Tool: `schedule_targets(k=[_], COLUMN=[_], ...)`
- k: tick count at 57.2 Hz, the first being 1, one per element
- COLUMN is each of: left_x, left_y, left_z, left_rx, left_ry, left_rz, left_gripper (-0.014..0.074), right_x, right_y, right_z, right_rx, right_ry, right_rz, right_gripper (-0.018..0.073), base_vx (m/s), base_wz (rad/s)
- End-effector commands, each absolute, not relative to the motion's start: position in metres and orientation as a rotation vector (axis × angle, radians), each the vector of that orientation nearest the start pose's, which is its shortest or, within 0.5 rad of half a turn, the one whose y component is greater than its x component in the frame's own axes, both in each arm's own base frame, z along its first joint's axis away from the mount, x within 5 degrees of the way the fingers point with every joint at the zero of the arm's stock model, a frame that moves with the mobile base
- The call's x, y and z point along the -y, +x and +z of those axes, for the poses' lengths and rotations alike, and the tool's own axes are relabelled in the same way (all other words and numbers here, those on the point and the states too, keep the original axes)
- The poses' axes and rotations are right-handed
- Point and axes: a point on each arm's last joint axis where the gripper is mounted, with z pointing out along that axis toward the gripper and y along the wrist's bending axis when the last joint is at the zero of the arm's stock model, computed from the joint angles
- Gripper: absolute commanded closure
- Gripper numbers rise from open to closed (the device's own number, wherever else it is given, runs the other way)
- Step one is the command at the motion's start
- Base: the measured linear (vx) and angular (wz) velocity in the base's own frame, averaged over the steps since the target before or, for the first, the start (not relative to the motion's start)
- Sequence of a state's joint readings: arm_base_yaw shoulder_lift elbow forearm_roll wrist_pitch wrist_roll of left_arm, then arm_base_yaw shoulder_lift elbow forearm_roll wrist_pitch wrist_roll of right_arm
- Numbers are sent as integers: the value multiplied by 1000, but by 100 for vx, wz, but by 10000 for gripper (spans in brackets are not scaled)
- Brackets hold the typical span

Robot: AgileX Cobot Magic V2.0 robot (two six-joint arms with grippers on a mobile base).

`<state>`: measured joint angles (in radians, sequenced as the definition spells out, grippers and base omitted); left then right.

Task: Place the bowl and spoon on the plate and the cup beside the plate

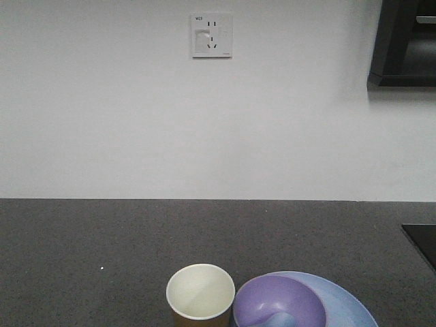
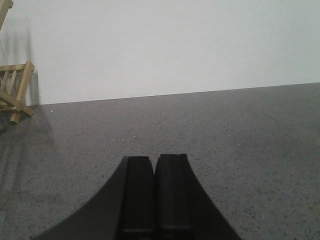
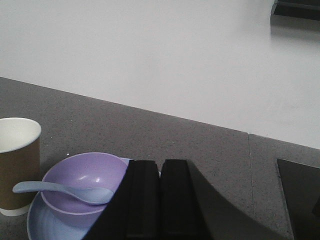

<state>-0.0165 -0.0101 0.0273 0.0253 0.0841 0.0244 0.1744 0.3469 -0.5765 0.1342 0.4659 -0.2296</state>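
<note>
Dark speckled tabletop point(image 1: 82, 238) against white wall. Glossy lavender bowl point(image 3: 82, 175) sits on pale blue plate point(image 3: 42, 220); brown cup point(image 3: 17, 165) upright just beside plate. Pale blue spoon point(image 3: 60, 190) lies across bowl, scoop inside, handle out over rim toward cup; front view shows only scoop. Left claw point(image 2: 154, 195) pressed together over bare tabletop; right claw point(image 3: 160, 200) pressed together, near bowl.

Plain white wall point(image 1: 102, 122) with white power socket point(image 1: 212, 35). Dark speckled desk point(image 1: 82, 238). Dark cabinet point(image 1: 405, 41) upper right. Wooden rack point(image 2: 12, 92) at far left. Even, soft light.
</note>
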Motion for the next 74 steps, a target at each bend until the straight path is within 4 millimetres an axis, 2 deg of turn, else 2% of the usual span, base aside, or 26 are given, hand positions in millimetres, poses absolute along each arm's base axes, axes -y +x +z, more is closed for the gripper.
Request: schedule_targets(k=[1,44,49,54,67,71,74], left_x=[1,1,1,1,1,1,1], left_y=[54,54,54,54,54,54,54], left_z=[214,214,214,214,214,214,214], left_rx=[-1465,-1465,-1465,-1465,-1465,-1465,-1465], left_ry=[52,52,52,52,52,52,52], left_rz=[33,33,33,33,33,33,33], left_gripper=[600,600,600,600,600,600,600], right_x=[-16,-16,-16,-16,-5,-2,-1], right_y=[67,67,69,71,64,59,56], right_z=[357,357,350,326,225,204,197], right_rx=[-1595,-1596,-1602,-1599,-1595,-1570,-1546], right_ry=[-270,-269,-262,-234,-3,47,74], right_rz=[87,89,91,95,106,99,101], right_gripper=[568,568,568,568,568,568,568], base_vx=[0,0,0,0,0,0,0], base_wz=[0,0,0,0,0,0,0])
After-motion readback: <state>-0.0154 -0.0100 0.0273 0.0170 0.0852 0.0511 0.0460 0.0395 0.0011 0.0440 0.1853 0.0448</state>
